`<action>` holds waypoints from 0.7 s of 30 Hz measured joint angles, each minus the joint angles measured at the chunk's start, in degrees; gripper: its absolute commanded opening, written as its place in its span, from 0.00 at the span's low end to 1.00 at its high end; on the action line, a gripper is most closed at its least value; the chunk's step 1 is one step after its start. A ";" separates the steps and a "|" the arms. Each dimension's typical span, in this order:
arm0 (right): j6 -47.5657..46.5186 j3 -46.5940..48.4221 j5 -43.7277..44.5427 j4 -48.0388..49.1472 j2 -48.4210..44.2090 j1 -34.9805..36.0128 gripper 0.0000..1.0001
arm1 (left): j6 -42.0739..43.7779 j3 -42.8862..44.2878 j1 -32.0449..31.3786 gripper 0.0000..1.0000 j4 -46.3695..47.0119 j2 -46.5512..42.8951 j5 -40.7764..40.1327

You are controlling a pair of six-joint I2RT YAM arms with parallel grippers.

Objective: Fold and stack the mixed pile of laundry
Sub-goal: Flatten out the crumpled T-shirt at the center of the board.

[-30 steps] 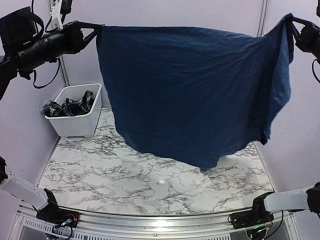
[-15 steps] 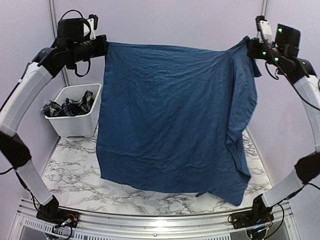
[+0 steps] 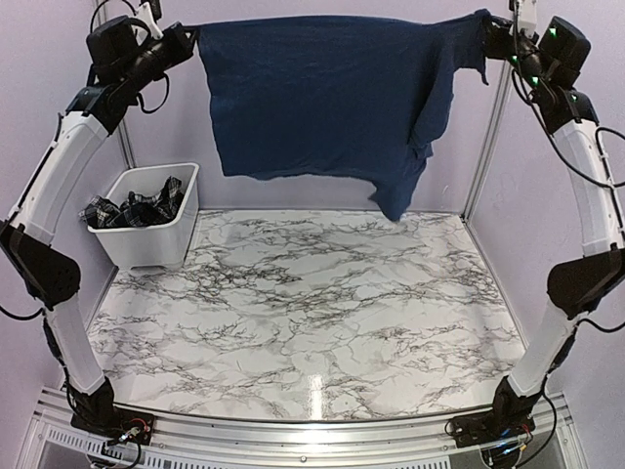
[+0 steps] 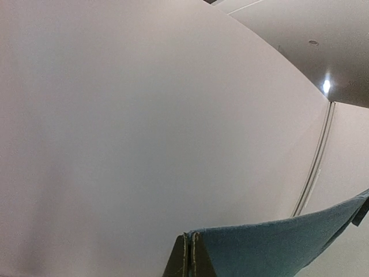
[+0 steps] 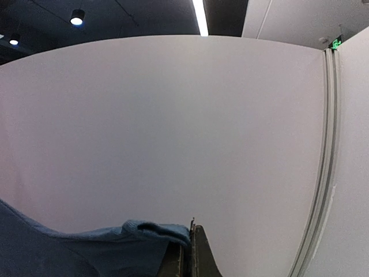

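Spreading is the step I judge to be in hand: the navy t-shirt [image 3: 322,107] hangs in the air between my two tools, pulled out wide so it can be laid flat before any fold is made. The left gripper [image 3: 187,41] has its jaws pinched tight on one top corner of the cloth. The right gripper [image 3: 485,29] is clamped the same way on the opposite corner. In the left wrist view the left gripper [image 4: 188,238] shows a thin seam of blue fabric between the closed tips, and the navy t-shirt [image 4: 271,242] runs away toward the other arm. In the right wrist view the right gripper [image 5: 190,231] bites a rolled edge of the navy t-shirt [image 5: 69,248].

The shirt's long axis runs level from one tool to the other, along the held top edge, which looks fairly taut. From there the cloth drops straight down. It hangs unevenly: the side under the right gripper is bunched and reaches lowest, tapering to a point, while the side under the left gripper ends higher. I cannot tell whether I hold the hem or the shoulders.

Below and ahead of both tools the marble table [image 3: 312,322] waits for the shirt. The plaid garment [image 3: 132,208] sits in the white bin [image 3: 146,244], well below the left gripper.

Next, I think, both arms must come down together at matched height, keeping the spread, so the low edge touches first and the rest lays flat without creasing.
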 measured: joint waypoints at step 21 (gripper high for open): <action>2.97 -77.70 -23.41 -14.05 -31.54 5.62 0.00 | 10.19 -85.88 -1.86 0.00 8.00 -29.35 11.74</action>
